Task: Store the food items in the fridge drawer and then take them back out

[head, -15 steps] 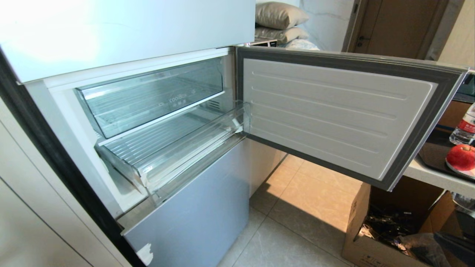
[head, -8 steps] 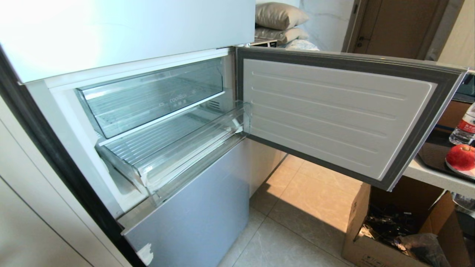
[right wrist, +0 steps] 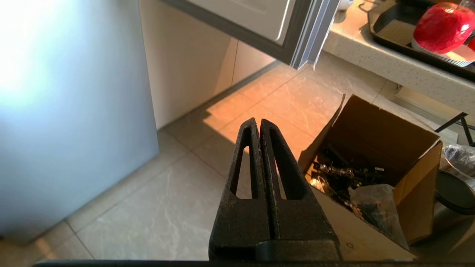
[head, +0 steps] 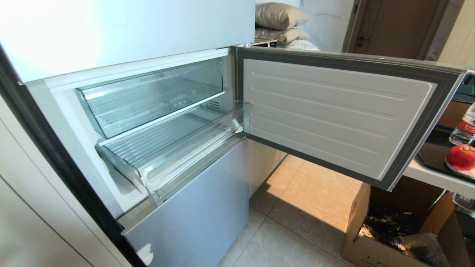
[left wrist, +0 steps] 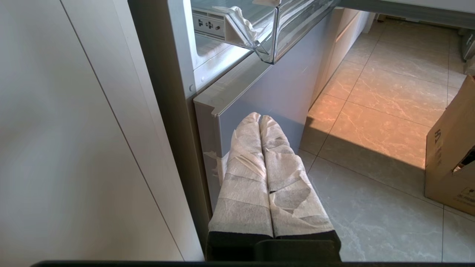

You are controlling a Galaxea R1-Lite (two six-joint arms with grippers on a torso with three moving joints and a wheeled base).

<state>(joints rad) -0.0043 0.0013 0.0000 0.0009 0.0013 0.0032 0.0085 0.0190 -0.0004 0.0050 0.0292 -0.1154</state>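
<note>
The fridge drawer (head: pixel 148 174) stands pulled out below the upper one, its ribbed floor bare; its taped front corner (left wrist: pixel 268 52) shows in the left wrist view. One red food item (head: pixel 461 156) sits on a plate on the counter at the far right, also seen as a red round shape (right wrist: pixel 441 27) in the right wrist view. Neither gripper is in the head view. My left gripper (left wrist: pixel 259 116), wrapped in white tape, is shut and empty, low by the fridge's lower door. My right gripper (right wrist: pixel 258 120) is shut and empty, low over the floor tiles.
The fridge door (head: pixel 334 111) hangs open to the right. The "coolBox" drawer (head: pixel 156 96) sits closed above. A black tray (head: pixel 434 152) and a water bottle (head: pixel 464 128) are on the counter (head: pixel 426 174). An open cardboard box (head: pixel 393 222) stands on the floor beneath.
A dark part of my right arm at the lower right corner of the head view has dropped out of sight. The fridge, drawer and red food have not moved.
</note>
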